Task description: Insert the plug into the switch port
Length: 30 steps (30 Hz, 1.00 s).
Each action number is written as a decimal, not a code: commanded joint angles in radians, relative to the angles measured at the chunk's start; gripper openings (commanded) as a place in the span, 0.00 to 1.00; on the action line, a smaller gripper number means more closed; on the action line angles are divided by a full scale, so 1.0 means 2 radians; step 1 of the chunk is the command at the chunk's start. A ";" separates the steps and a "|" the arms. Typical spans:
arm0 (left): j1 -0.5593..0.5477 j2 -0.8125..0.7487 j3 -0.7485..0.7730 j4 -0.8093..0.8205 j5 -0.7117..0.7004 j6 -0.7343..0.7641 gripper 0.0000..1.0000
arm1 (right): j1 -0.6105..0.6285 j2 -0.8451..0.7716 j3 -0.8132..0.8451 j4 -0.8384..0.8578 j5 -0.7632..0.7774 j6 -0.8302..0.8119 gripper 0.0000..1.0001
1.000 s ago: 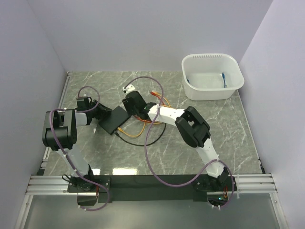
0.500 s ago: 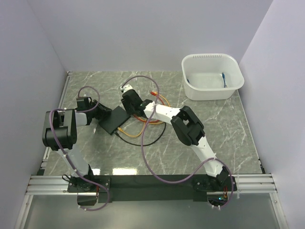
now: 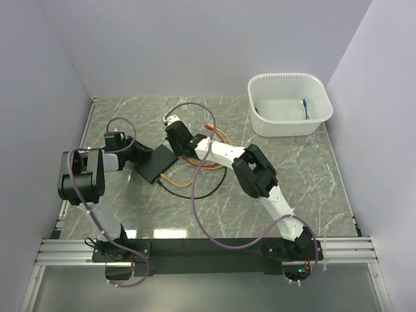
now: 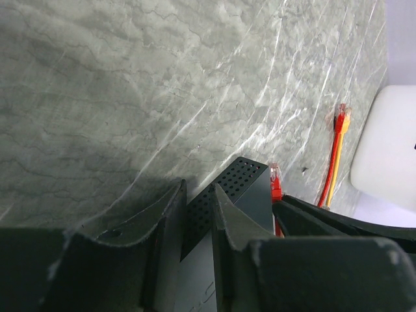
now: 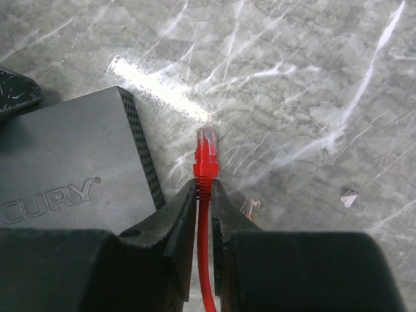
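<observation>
The black switch box [image 3: 156, 162] lies flat on the marble table. My left gripper [image 3: 136, 158] is shut on the box's far-left edge; in the left wrist view its jaws [image 4: 198, 190] clamp the perforated side of the box [image 4: 250, 188]. My right gripper [image 3: 171, 144] is shut on the ribbed boot of a red cable, with the red plug [image 5: 207, 151] sticking out ahead of the jaws [image 5: 205, 186]. The plug hangs just beside the box's perforated side [image 5: 140, 156], apart from it. The plug also shows in the left wrist view [image 4: 275, 182]. No port is visible.
A white tub [image 3: 289, 104] with blue cables stands at the back right. Orange and red cables [image 3: 211, 146] and a black cable loop [image 3: 195, 192] lie right of the box. One small fragment and another cable's clear plug [image 5: 249, 207] lie on the table by the red plug.
My right gripper has moved a little left and away along the box's far edge, coming down open, and has just closed on the red plug. The left gripper and box have not moved.
</observation>
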 commanded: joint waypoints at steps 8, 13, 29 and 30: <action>0.002 0.001 -0.005 -0.007 -0.002 0.006 0.29 | -0.002 -0.026 -0.033 0.038 0.005 0.005 0.00; 0.003 0.001 -0.004 -0.007 -0.002 0.006 0.29 | -0.002 -0.080 -0.104 0.092 0.004 0.007 0.00; 0.002 -0.006 -0.007 -0.003 -0.010 0.008 0.28 | -0.001 -0.248 -0.267 0.180 -0.019 0.017 0.00; 0.002 -0.007 -0.007 -0.003 -0.011 0.008 0.28 | -0.001 -0.259 -0.282 0.189 -0.031 0.019 0.00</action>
